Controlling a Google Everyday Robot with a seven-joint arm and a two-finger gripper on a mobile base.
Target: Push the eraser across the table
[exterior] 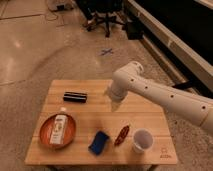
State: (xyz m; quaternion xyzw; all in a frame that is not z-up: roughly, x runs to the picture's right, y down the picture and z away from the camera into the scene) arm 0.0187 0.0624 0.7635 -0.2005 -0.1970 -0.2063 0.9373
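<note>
Across the table (145,125), the eraser (75,96) lay upper left of centre, apparently not yet pushed. Our gripper (114,103) hung mid-frame, apart to its right; it was part open.

Black eraser (75,96), pale wooden counter (150,119), blue pad (100,142), white cup (142,141); white gripper (114,105) hangs at the eraser's three o'clock.

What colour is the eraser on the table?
The small bar-shaped eraser is black, camera view; the gripper hovers to its right.
</note>
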